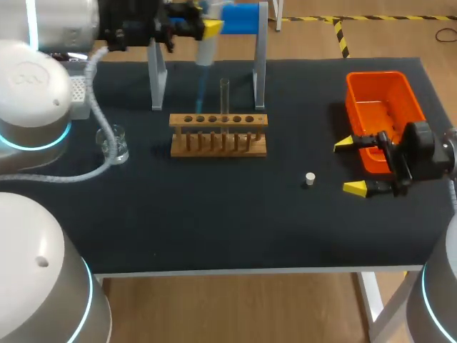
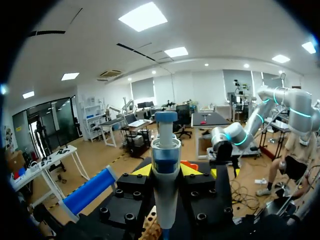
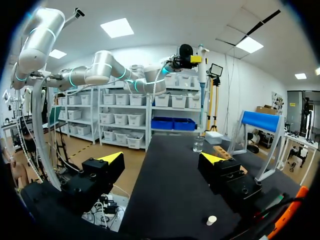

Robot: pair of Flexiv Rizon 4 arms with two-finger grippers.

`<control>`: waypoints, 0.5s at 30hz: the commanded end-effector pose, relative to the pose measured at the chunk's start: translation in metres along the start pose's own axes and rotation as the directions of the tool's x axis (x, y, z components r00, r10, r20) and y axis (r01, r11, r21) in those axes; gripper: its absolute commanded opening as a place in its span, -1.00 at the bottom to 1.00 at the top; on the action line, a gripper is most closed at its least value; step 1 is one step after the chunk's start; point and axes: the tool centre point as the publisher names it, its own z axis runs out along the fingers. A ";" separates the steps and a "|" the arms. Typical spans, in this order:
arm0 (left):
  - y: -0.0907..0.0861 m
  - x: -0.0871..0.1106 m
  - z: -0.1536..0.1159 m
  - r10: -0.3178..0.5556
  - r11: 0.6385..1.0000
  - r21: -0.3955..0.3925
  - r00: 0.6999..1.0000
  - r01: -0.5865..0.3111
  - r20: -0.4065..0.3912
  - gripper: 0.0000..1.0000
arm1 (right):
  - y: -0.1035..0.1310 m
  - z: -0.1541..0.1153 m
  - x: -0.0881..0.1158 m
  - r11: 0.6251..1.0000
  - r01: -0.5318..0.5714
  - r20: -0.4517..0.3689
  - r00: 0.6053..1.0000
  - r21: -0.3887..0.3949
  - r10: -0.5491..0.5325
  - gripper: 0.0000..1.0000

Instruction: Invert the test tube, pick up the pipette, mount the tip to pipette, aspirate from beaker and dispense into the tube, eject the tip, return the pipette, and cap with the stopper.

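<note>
Between the yellow-tipped fingers of the left gripper (image 2: 166,171) the pipette (image 2: 165,145) is clamped from both sides, and its blue plunger end is pointed upward. The left arm (image 1: 43,78) is stretched along the far edge of the table (image 1: 214,221). Its wrist is held level, so the pipette hangs upright above and behind the wooden rack (image 1: 218,136), just in front of the blue-topped stand (image 1: 243,18). One test tube (image 1: 224,96) is seen upright in a hole of the rack. The beaker (image 1: 114,143) is set on the table near the rack's left end, apart from it.

The fingers of the right gripper (image 1: 351,166) are spread wide, with nothing between them. This gripper is held well above the table beside the orange bin (image 1: 378,96) and is pointed across it. The stopper (image 1: 309,179) lies just beyond its fingertips, untouched.
</note>
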 end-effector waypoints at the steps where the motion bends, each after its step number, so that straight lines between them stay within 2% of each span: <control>1: 0.019 -0.016 -0.066 0.002 1.000 0.015 1.000 -0.002 0.024 -1.00 | 0.000 -0.001 0.001 1.000 0.001 0.000 1.000 0.001 -0.001 1.00; 6: 0.042 -0.041 -0.092 -0.015 1.000 0.021 0.996 0.013 0.085 -1.00 | 0.000 -0.001 0.001 1.000 0.001 0.000 1.000 0.001 -0.001 1.00; 15: 0.076 -0.070 -0.118 -0.042 0.999 0.040 0.986 0.036 0.159 -1.00 | 0.000 -0.001 0.001 1.000 0.001 0.000 1.000 0.001 -0.001 1.00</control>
